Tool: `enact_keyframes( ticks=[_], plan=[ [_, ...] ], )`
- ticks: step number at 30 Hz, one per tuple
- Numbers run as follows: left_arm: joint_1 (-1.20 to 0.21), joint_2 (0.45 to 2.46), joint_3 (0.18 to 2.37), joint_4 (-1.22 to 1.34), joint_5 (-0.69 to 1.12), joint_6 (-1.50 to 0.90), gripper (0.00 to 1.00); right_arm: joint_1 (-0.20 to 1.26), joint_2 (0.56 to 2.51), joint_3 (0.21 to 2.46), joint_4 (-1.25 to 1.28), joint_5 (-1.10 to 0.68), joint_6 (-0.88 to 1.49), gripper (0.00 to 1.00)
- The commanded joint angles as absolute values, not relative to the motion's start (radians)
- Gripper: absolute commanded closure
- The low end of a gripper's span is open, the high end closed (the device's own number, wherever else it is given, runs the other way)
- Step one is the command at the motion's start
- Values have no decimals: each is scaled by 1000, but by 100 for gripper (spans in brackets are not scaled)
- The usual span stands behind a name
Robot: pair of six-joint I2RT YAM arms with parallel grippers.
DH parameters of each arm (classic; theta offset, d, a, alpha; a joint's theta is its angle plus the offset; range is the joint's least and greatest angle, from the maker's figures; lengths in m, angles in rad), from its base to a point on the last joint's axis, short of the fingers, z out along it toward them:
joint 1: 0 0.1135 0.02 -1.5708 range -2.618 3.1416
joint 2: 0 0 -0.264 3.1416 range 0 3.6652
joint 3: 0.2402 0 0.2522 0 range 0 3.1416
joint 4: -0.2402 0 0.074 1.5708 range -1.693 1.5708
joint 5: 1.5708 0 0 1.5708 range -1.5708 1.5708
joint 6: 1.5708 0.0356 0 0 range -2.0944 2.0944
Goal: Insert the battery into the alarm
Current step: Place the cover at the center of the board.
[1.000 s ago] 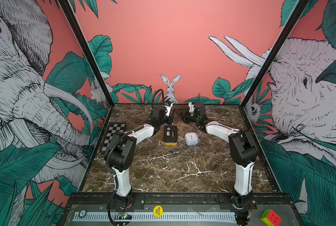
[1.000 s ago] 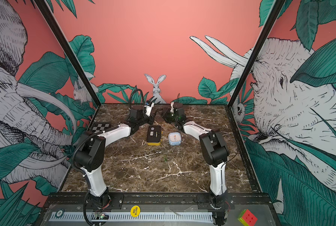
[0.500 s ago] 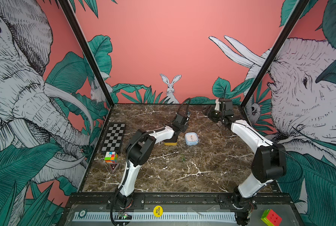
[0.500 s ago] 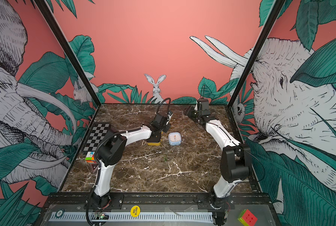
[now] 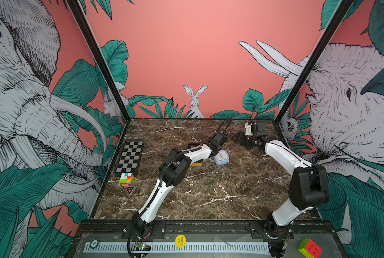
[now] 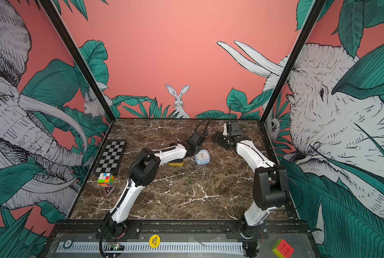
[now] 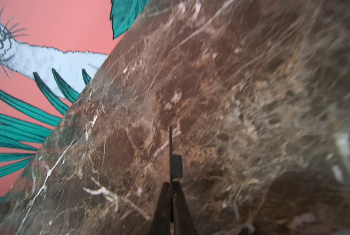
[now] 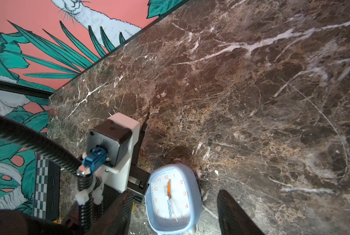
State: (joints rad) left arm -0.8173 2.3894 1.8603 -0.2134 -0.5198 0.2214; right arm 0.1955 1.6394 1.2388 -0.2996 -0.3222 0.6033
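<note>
Two grippers hover near one blue alarm clock (image 5: 221, 157) — the left gripper (image 7: 171, 184) pinching one thin black strip (image 7: 170, 142), the right gripper (image 5: 239, 139) spread wide.

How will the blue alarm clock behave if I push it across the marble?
The alarm clock looks like a smooth plastic shell, so it is probably light and likely to slide on the glossy marble table. Its rounded corners may twist out of a pinch.

One alarm clock (image 5: 221, 157), two puzzle cubes (image 5: 126, 179) (image 5: 310, 249), one checkerboard (image 5: 130, 158), one yellow box (image 5: 196, 164).
</note>
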Motion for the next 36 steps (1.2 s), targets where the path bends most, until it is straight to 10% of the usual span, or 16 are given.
enact_keyframes(
  ticks=[1, 11, 24, 36],
  plan=[
    [-824, 2388, 1866, -304, -554, 235, 100, 193, 1663, 1229, -254, -359, 604, 35],
    [-825, 2382, 1847, -352, -488, 270, 94, 195, 1701, 1223, -241, -384, 604, 34],
    [-822, 2249, 1831, -395, -373, 178, 39, 194, 1773, 1366, -348, -341, 522, 31],
    [-606, 1908, 1616, -373, -27, -106, 32, 296, 2013, 1674, -553, -316, 476, 45]
  ],
)
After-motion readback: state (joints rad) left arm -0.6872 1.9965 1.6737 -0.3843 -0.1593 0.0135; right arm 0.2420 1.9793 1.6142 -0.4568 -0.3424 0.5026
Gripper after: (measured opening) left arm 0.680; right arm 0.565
